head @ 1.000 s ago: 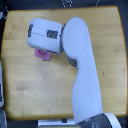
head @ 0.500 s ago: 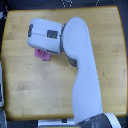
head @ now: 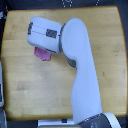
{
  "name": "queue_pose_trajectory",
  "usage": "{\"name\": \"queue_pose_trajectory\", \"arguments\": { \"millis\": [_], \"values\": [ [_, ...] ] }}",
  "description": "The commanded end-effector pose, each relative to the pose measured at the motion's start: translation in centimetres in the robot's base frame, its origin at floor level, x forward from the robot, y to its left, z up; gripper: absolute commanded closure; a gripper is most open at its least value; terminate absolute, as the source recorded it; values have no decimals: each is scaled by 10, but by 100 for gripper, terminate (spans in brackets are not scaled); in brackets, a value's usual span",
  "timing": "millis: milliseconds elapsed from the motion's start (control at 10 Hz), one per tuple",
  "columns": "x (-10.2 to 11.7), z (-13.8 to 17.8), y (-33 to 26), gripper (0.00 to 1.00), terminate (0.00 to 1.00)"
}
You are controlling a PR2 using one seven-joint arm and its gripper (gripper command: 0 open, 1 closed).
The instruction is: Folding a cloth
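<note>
The exterior view looks straight down on a wooden table [head: 20, 95]. A big white robot arm [head: 82, 75] comes up from the bottom edge and bends over toward the exterior view's left. Its boxy white end sits right over the cloth [head: 43, 54].

Only a small pink bit of the cloth shows. It pokes out from under the arm's end, on the side nearer the bottom of the picture. It lies on the table, in the upper part toward the exterior view's left. The rest of it is hidden by the arm. The bit that shows looks bunched and small, so I think the cloth is already folded over or gathered up, but I cannot be sure.

The gripper itself does not show. The arm's own body covers it from above. So I cannot tell if it is holding the cloth, squeezing shut, or has let go.

Why is the arm there? I think it sits low over the cloth because folding needs the gripper right at the fabric, to pinch an edge or press a fold flat. The cloth is thin and floppy, so it has to be worked close to the table.

Next to the pictures from one second and half a second ago, I see almost no change. The arm's boxy end has tilted a little and shifted slightly up and left. The pink bit pokes out in the same place. The arm seems to be starting to turn its end, maybe pressing or gripping.
</note>
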Motion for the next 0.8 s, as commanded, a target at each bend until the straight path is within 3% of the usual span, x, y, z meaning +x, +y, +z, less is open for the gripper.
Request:
{"name": "queue_pose_trajectory", "arguments": {
  "millis": [0,700],
  "values": [
    [9,-1,6,0,0],
    [4,24,-10,0,0]
  ]
}}
